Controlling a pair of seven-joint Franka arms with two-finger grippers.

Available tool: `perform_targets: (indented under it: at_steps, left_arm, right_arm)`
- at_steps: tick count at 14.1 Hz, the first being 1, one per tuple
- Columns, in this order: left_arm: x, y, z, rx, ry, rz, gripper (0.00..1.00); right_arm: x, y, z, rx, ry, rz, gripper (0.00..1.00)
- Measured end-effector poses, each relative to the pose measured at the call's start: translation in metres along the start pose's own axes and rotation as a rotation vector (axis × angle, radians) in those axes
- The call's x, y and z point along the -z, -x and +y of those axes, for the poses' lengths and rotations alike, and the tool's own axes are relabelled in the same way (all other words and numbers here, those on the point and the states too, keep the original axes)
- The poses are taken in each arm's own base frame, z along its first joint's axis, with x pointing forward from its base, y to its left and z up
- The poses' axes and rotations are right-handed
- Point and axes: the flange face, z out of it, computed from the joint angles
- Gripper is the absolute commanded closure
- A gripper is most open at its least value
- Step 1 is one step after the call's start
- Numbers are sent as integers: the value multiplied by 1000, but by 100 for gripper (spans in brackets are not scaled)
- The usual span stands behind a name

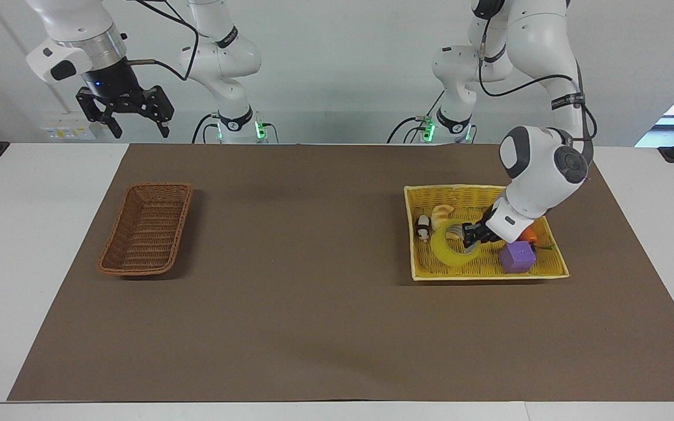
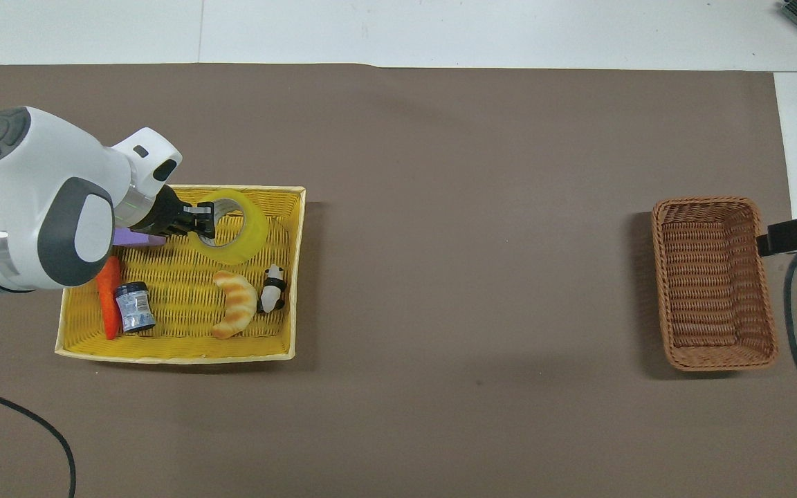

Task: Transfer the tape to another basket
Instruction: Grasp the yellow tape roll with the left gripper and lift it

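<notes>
**Tape gripped and tilting up out of the yellow basket**

A brown mat (image 1: 337,327) covers the table so the two baskets sit well apart. I wait my right gripper (image 1: 124,111), fingers spread, above the wicker basket (image 1: 147,228). My left gripper (image 1: 470,235) pinches the tape (image 1: 451,248) by its wall, tilting it over the yellow basket (image 1: 430,272) for carrying.

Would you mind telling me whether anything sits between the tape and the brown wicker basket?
Nothing visible does. The left claw holds the tape tilted over the yellow basket; only bare brown mat separates it from the brown wicker basket.
</notes>
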Motion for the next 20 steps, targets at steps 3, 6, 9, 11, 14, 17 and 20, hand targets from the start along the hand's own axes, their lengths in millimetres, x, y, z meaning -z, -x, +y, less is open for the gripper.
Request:
perform_targets:
  at_steps: [3,6,9,11,14,17,20]
  left_arm:
    - [30,5,-1,13,6,30,100]
    - [61,10,-2,28,11,36,100]
    - [93,11,5,50,18,48,100]
    - [102,12,8,55,20,55,100]
    - [118,18,12,49,21,52,100]
    - [130,21,15,43,22,50,100]
    - [132,21,15,51,23,51,100]
  right_arm:
    - [0,0,0,0,0,0,0]
    - [0,0,0,0,0,0,0]
    - [0,0,0,0,0,0,0]
    - [0,0,0,0,0,0,0]
    - [0,0,-1,2,0,-1,0]
    - [-1,0,-8,15,0,-3,0]
    - [-14,-2,-29,52,-22,-17,0]
